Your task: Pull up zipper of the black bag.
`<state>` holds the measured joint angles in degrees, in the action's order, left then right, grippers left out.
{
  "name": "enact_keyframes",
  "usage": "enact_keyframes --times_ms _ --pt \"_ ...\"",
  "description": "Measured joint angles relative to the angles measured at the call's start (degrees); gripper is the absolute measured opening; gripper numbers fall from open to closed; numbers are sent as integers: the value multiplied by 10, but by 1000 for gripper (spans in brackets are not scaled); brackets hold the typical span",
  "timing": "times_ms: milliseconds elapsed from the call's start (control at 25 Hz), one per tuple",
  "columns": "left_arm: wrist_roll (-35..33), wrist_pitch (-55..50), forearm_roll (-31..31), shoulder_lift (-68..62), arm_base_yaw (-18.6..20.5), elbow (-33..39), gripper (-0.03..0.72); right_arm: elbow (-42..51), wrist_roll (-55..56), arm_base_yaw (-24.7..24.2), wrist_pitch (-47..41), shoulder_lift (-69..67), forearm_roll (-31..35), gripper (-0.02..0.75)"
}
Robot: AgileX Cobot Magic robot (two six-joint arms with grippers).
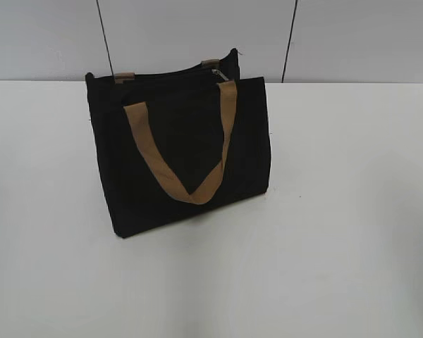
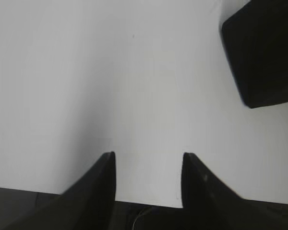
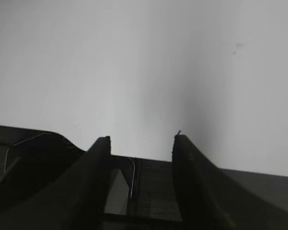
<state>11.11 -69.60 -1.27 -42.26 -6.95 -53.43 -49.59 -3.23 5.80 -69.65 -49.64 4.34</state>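
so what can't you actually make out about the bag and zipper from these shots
- Exterior view: the zipper shows only as a small silver glint; how far it is closed is too small and dark to tell.
- Exterior view: neither tool appears.
- Left wrist view: the black bag is cut off by the top right edge, its top unseen; the left tool hangs open over bare table.
- Right wrist view: the open right tool, no bag.

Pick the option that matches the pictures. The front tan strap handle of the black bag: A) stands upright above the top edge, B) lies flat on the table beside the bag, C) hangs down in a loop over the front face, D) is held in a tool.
C: in the exterior view the front tan strap handle droops in a loop down the front face of the black bag, and both wrist views show empty open tools.
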Motion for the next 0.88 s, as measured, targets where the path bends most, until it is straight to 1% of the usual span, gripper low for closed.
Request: enact_keyframes --times_ms 200,320,560,760,880 --pt "0 -3 6 150 0 37 317 111 0 0 -3 187 3 324" --pt "-3 -3 -3 217 0 63 313 145 -2 0 -4 295 4 324" --pt "-72 8 2 330 0 133 311 177 -40 0 -4 472 4 324" --pt "-101 57 23 408 0 174 311 197 -78 1 -7 501 5 324" --pt "-106 58 28 426 0 197 311 198 -93 1 -5 501 6 324"
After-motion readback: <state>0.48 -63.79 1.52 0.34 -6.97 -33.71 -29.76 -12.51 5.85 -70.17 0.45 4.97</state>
